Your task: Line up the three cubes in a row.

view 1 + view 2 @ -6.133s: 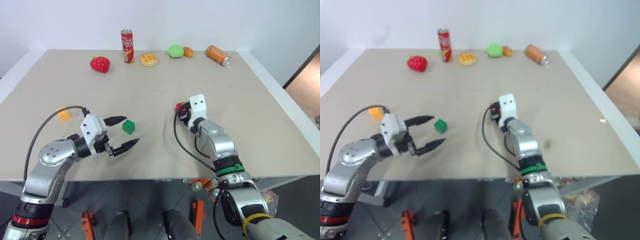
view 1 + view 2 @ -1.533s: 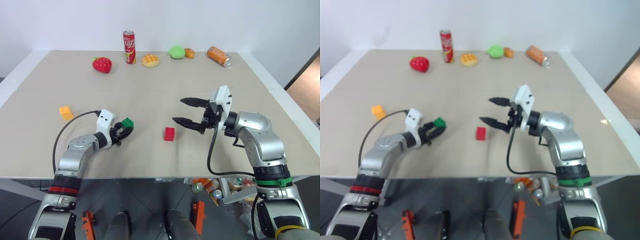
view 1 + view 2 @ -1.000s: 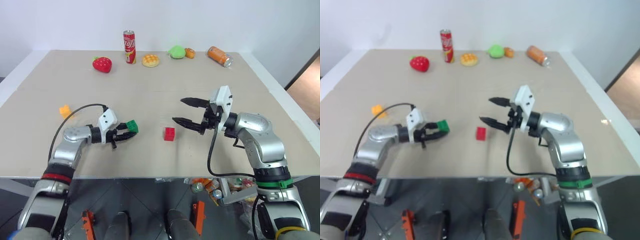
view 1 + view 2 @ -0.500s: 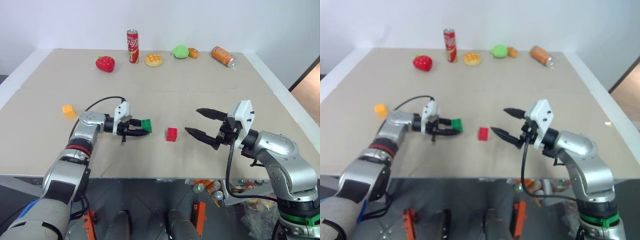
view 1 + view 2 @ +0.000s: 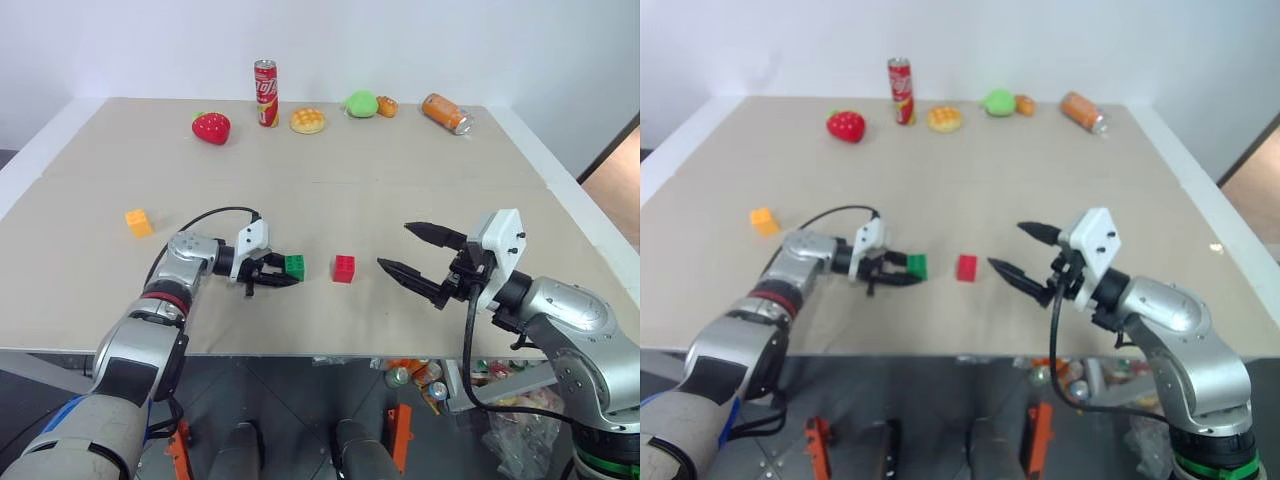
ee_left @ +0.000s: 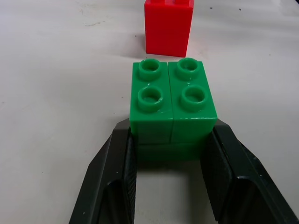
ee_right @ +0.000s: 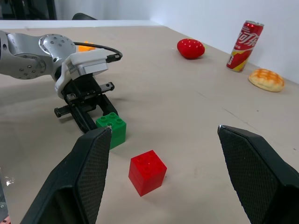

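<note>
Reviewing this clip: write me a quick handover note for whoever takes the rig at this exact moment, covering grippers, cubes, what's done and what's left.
Left gripper: shut on the green cube, low over the table, just left of the red cube.
Right gripper: open, empty, hovering right of the red cube.
Yellow-orange cube: alone, far left.
Done: the red cube lies near the table's middle and the green cube is beside it, a small gap between them.
Left: release the green cube, then bring the yellow-orange cube into line with the other two.

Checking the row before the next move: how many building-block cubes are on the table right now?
3. The green cube is held in the left gripper, just left of the red cube; the yellow-orange cube sits apart near the table's left edge.
</note>
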Robot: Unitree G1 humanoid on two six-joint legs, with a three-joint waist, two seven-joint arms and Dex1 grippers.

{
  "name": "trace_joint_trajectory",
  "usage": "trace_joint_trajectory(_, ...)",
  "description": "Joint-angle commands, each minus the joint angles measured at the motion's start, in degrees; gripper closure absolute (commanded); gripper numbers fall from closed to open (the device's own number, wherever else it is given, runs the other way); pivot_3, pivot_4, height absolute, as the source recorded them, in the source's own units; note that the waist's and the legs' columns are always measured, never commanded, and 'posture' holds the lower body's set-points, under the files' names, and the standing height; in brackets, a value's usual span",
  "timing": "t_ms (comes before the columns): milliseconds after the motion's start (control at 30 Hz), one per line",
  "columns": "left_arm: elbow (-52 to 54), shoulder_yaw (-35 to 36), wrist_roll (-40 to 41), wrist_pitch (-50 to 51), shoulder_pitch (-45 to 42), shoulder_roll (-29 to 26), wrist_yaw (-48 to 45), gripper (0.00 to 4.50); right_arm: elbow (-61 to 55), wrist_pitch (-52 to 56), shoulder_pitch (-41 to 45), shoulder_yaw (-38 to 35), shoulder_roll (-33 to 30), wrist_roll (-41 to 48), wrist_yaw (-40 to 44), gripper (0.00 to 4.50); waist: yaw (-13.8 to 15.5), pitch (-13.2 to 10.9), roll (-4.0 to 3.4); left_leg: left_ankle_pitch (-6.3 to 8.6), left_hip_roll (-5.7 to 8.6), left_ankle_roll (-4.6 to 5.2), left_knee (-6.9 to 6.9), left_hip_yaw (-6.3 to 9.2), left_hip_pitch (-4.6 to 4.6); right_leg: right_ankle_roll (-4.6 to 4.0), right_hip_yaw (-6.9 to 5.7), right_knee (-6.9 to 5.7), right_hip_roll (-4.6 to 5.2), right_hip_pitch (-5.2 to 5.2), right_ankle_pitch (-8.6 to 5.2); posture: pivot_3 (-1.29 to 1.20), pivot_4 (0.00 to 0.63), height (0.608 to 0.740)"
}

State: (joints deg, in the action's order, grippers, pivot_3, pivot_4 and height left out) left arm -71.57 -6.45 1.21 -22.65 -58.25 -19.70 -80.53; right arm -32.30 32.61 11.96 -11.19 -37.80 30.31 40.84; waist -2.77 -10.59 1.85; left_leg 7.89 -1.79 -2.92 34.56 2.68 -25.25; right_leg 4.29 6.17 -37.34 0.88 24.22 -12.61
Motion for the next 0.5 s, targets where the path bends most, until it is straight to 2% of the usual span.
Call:
trace_joint_trajectory(33,-0.45,1.11,-0.70,-1.01,-0.54,-1.58,-0.19,3.19,-2.10,-0.13,0.62,-1.21,-1.01,1.33,-0.31,0.71,-0.01,0.00,0.00,0.00,0.00,0.00,0.00,0.00,0.00,0.00,0.00,0.00,0.00,0.00,0.00,0.00,0.150,0.740)
trace_joint_trajectory(500,-0.45,1.83,-1.50,-0.72,0.39,-0.67,-0.30,3.19,-0.84,0.00,1.61,-0.98,-2.44,2.16,0.07,0.71,-0.01,0.00,0.00,-0.01,-0.01,0.01,0.00,0.00,0.02,-0.01,0.00,0.00,0.00,-0.02,0.02,0.00,0.150,0.740)
